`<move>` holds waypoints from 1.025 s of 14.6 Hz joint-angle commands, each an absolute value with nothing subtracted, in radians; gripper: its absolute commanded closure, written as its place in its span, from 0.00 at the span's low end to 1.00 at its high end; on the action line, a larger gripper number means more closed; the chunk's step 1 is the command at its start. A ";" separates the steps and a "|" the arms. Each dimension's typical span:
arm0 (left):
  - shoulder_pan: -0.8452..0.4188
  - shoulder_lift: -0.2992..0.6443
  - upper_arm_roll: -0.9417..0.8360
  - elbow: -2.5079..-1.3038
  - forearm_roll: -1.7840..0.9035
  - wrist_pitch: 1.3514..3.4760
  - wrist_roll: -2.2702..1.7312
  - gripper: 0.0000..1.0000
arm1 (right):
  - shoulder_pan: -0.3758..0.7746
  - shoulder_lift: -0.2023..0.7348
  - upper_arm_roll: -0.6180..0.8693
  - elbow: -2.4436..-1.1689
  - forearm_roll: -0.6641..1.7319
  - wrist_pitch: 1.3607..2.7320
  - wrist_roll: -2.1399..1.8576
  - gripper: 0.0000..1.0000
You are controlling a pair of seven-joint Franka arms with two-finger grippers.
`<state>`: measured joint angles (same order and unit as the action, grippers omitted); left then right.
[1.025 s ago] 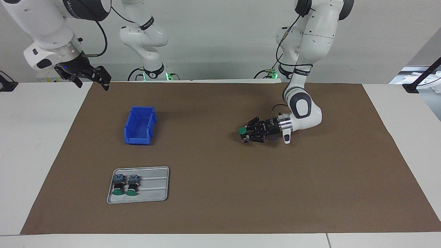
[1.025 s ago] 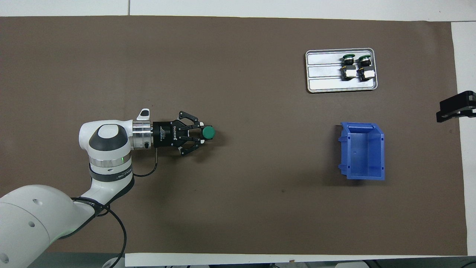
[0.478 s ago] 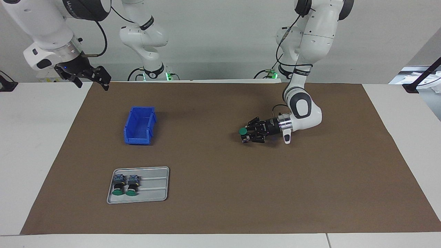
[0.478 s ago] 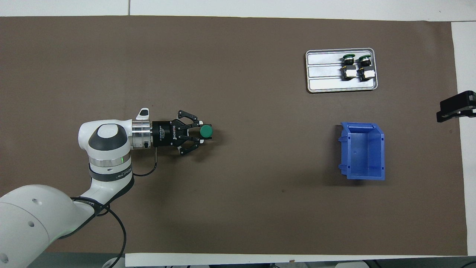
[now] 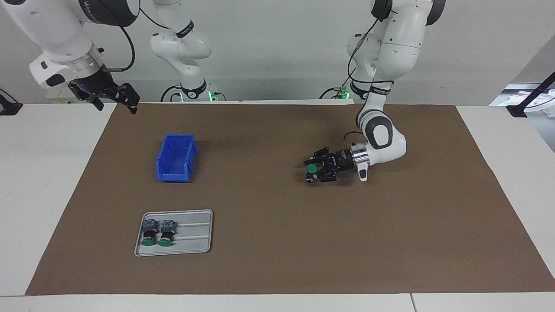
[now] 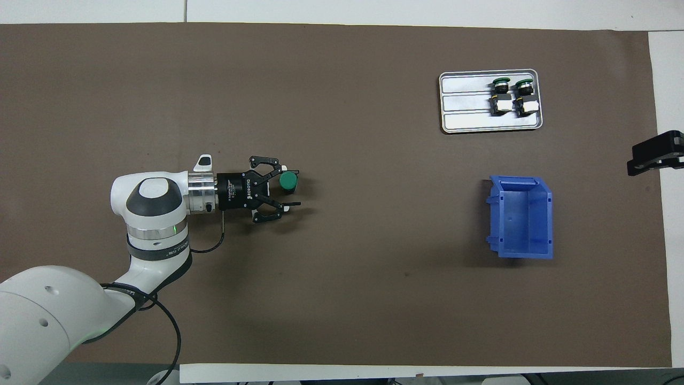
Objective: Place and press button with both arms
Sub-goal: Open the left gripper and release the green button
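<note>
A button point(image 5: 311, 168) with a round green cap stands on the brown mat point(image 5: 277, 242), between the spread fingers of my left gripper point(image 5: 308, 172). That gripper lies low and level over the mat and is open. In the overhead view the button point(image 6: 288, 181) sits close to one finger of the left gripper point(image 6: 295, 187), apart from the other. My right gripper point(image 5: 118, 107) waits open and empty, raised over the mat's corner at the right arm's end; only its tip point(image 6: 654, 152) shows in the overhead view.
A grey metal tray point(image 5: 195, 242) holds two more green-capped buttons point(image 5: 148, 234) point(image 5: 164, 234), farther from the robots than a blue plastic bin point(image 5: 175, 158). Tray point(image 6: 465, 107) and bin point(image 6: 521, 216) lie toward the right arm's end. Two gripperless white arms point(image 5: 186, 43) stand at the back.
My left gripper was shut on the button; its fingers have spread and let it go onto the mat. The gripper has drawn back slightly. The right arm has not moved.
</note>
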<state>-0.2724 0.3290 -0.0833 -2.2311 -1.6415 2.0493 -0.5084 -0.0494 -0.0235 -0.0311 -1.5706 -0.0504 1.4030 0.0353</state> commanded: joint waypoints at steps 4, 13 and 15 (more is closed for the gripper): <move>-0.285 0.288 -0.075 -2.241 -1.651 2.071 -0.540 0.00 | -0.055 -0.037 -0.028 -1.588 -0.052 1.405 0.012 0.01; -0.287 0.281 -0.075 -2.204 -1.635 2.100 -0.584 0.00 | -0.055 -0.037 -0.028 -1.588 -0.052 1.407 0.012 0.01; -0.281 0.279 -0.075 -2.181 -1.597 2.102 -0.635 0.00 | -0.055 -0.037 -0.028 -1.588 -0.052 1.405 0.012 0.01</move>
